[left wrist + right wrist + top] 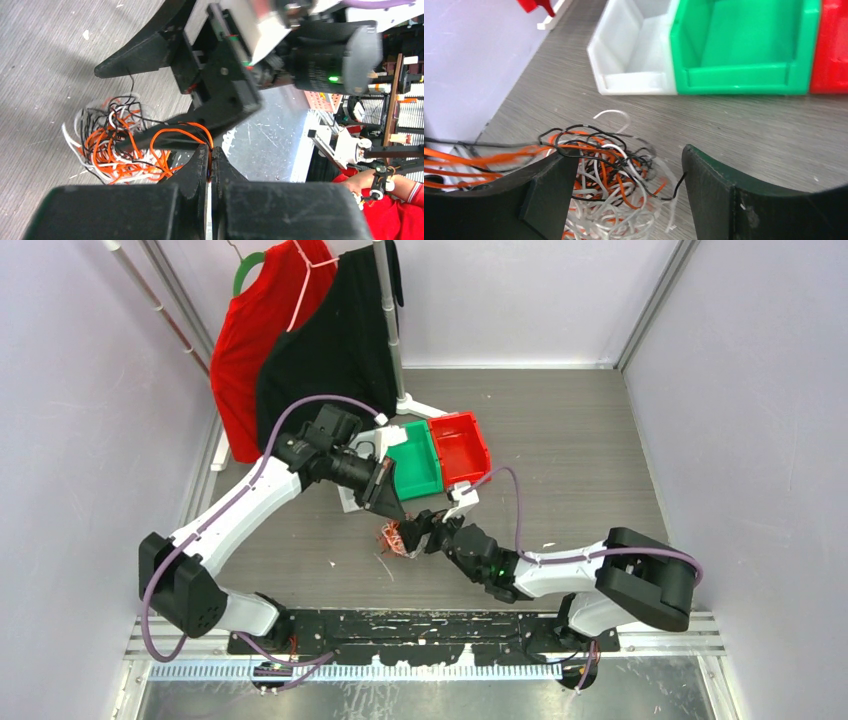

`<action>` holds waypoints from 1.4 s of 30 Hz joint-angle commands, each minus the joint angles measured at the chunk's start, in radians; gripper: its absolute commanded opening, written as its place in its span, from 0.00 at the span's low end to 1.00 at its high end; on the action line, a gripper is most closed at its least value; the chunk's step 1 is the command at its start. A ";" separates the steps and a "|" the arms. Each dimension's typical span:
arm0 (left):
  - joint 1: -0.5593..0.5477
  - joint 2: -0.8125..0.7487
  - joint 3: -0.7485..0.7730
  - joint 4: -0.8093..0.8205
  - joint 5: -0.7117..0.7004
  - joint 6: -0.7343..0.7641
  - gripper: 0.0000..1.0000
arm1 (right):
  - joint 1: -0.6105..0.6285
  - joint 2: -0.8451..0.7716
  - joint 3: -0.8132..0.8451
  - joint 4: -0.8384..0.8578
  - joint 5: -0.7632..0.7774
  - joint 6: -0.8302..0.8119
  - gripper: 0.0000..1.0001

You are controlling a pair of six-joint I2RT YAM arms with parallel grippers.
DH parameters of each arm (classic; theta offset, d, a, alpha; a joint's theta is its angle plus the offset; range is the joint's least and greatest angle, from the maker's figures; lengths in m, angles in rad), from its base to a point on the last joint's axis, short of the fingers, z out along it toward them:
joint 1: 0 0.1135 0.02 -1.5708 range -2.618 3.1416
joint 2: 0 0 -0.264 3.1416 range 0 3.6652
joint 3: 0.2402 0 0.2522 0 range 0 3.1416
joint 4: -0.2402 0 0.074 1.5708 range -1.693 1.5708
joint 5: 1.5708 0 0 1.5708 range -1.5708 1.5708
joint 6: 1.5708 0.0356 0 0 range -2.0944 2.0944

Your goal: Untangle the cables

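The cables (pixel 391 538) are a small snarl of orange, white and black wires on the grey table in front of the bins. In the left wrist view the snarl (pixel 114 145) lies left of my left gripper (pixel 210 161), which is shut on an orange cable (pixel 175 132) that loops back into the snarl. My left gripper (pixel 390 510) hangs well above the snarl. My right gripper (pixel 624 172) is open, with its two fingers on either side of the snarl (pixel 611 187). It also shows in the left wrist view as two spread black fingers (pixel 142 56).
A white bin (pixel 634 55), a green bin (pixel 744 55) and a red bin (pixel 831 45) stand in a row just behind the snarl. A red shirt (pixel 245 340) and a black shirt (pixel 330 350) hang on a rack at the back left.
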 commanded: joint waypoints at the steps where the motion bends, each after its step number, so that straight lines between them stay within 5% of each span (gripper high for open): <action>1: -0.013 -0.044 0.101 -0.054 0.096 -0.039 0.00 | -0.002 -0.001 -0.079 0.075 0.088 0.015 0.78; 15: -0.012 -0.069 0.237 -0.241 0.028 0.085 0.00 | -0.002 -0.158 -0.169 -0.106 0.131 0.079 0.58; 29: -0.013 -0.104 0.283 -0.374 -0.045 0.271 0.00 | -0.002 -0.462 -0.176 -0.482 0.321 0.122 0.09; 35: -0.013 -0.145 0.292 -0.470 -0.113 0.400 0.00 | -0.004 -0.572 -0.171 -0.689 0.409 0.223 0.06; 42: -0.013 -0.219 0.124 -0.485 -0.339 0.526 0.00 | -0.004 -0.652 -0.104 -0.946 0.459 0.319 0.01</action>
